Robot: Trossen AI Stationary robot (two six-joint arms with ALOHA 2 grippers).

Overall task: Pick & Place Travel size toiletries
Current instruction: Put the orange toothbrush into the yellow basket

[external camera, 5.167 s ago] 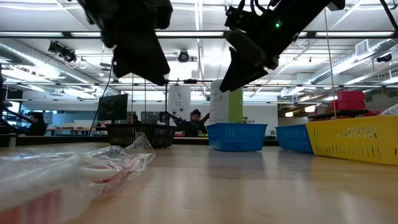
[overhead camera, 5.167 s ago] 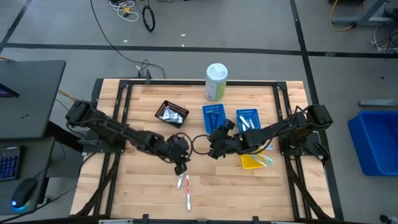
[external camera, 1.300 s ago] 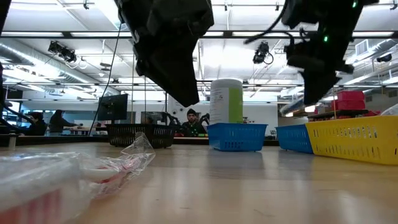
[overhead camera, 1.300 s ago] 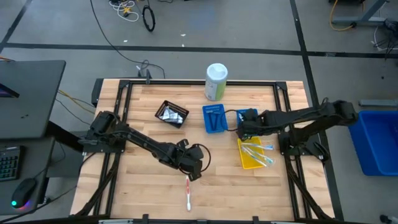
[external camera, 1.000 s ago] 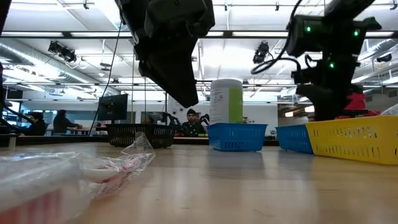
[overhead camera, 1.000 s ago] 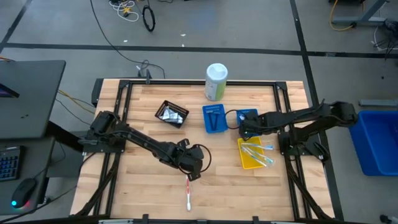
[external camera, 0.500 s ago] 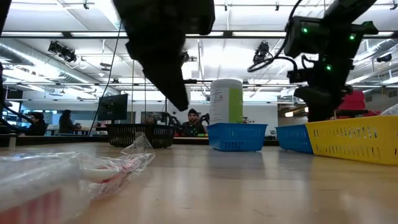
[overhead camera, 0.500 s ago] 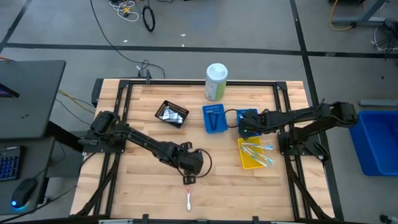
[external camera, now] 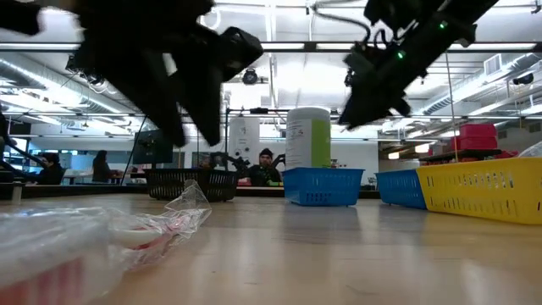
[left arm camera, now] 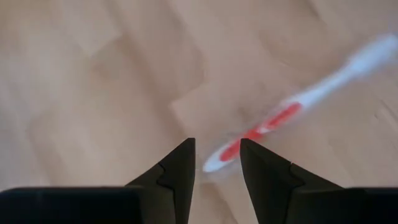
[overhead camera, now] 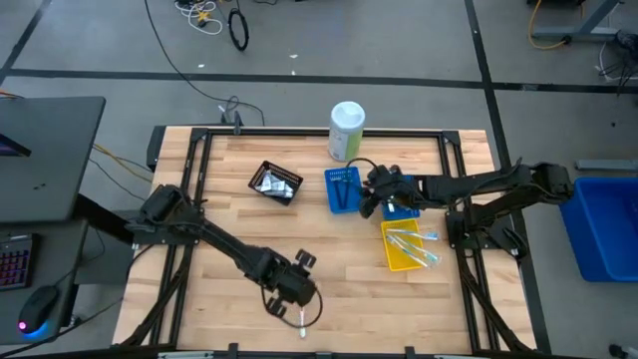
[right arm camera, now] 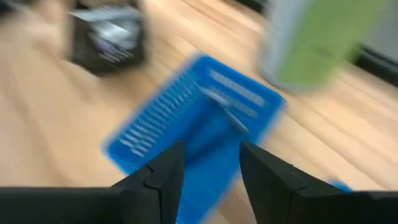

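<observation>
A red-and-white toothbrush (left arm camera: pixel 283 115) lies flat on the wood near the table's front edge (overhead camera: pixel 302 319). It shows in a clear wrapper in the low view (external camera: pixel 110 237). My left gripper (overhead camera: pixel 297 299) hovers open just above it. In the left wrist view the handle's end lies below the gap between the fingers (left arm camera: pixel 217 146), untouched. My right gripper (overhead camera: pixel 369 199) hangs open and holds nothing, raised between two blue bins. One blue bin (right arm camera: pixel 193 124) fills the right wrist view below the fingers (right arm camera: pixel 211 158).
At the back stand a black bin (overhead camera: pixel 275 181), two blue bins (overhead camera: pixel 343 189) (overhead camera: pixel 401 185), and a tall white-and-green canister (overhead camera: pixel 346 130). A yellow bin (overhead camera: pixel 409 247) with pale toothbrushes is at the right. Bare wood lies around the front toothbrush.
My left gripper has moved toward the table's near edge and now stands over the toothbrush, rolling about its own axis on the way. My right gripper has risen out of the right blue bin, tipped up, and swung left toward the other blue bin.
</observation>
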